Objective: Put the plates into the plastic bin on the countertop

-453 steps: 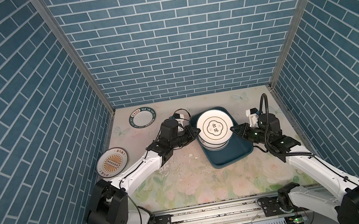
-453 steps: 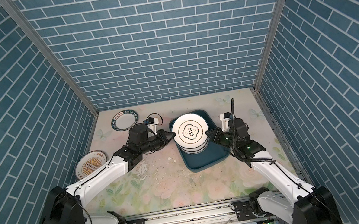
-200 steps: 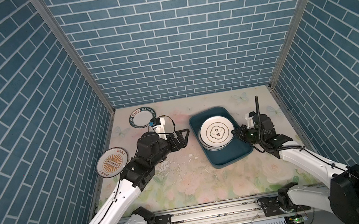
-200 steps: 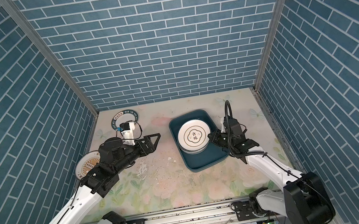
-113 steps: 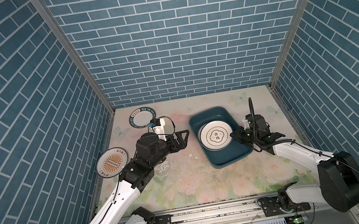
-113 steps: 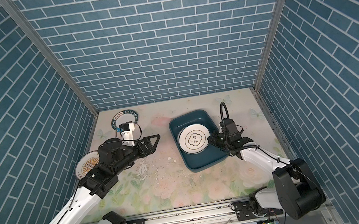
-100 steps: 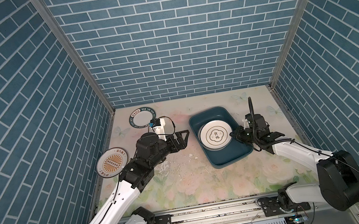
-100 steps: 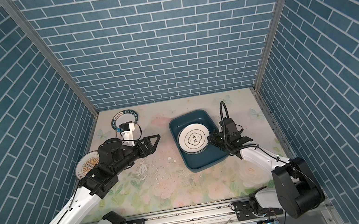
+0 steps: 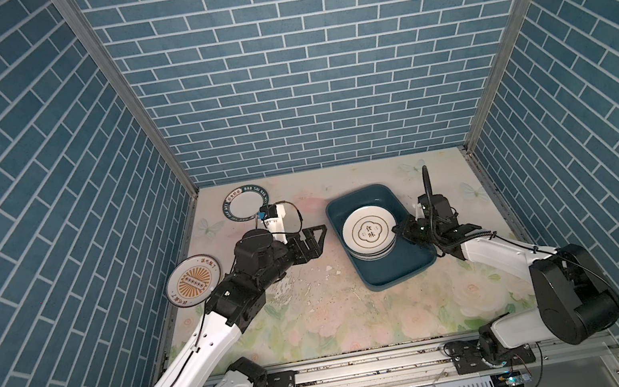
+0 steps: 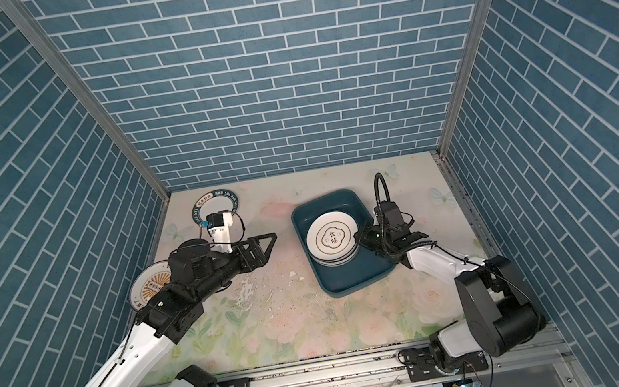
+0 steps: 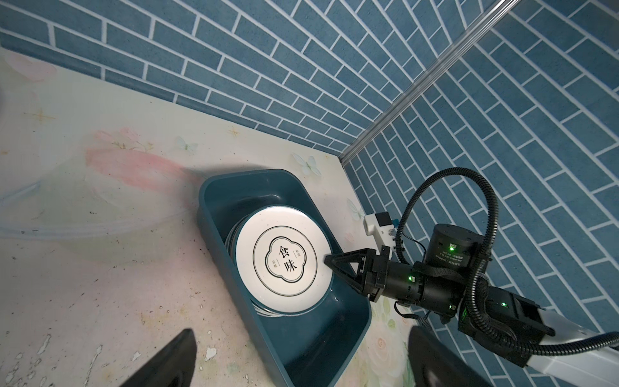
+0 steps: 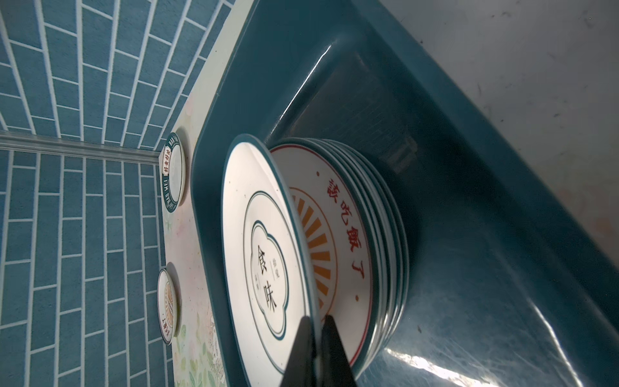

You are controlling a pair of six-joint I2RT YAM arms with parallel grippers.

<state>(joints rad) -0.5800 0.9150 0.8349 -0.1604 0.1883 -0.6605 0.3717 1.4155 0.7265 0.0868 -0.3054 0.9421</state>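
Note:
The plastic bin [image 9: 403,268] sits right of centre on the floral countertop [image 9: 338,303] and holds a stack of plates [image 12: 341,234]. Uppermost is the cloud-outline plate [image 9: 366,232], tilted, its near edge lifted off a sunburst plate beneath. My right gripper [image 9: 397,230] is shut on that raised rim; in the right wrist view its tips [image 12: 316,335] pinch the edge. The left gripper [image 9: 317,239] hovers open and empty, left of the bin. Two plates lie on the countertop: a teal-lettered one [image 9: 246,206] at the back left and a sunburst one [image 9: 193,280] by the left wall.
Blue brick walls close in the back and both sides. The sunburst plate on the left overlaps the wall's foot. The near end of the bin [image 11: 321,341] holds nothing. White flecks [image 9: 330,269] dot the countertop between the left gripper and the bin.
The left gripper has drawn back leftward from the bin. The right gripper has lowered the cloud-outline plate down toward the stack. In the last half second hardly anything moved.

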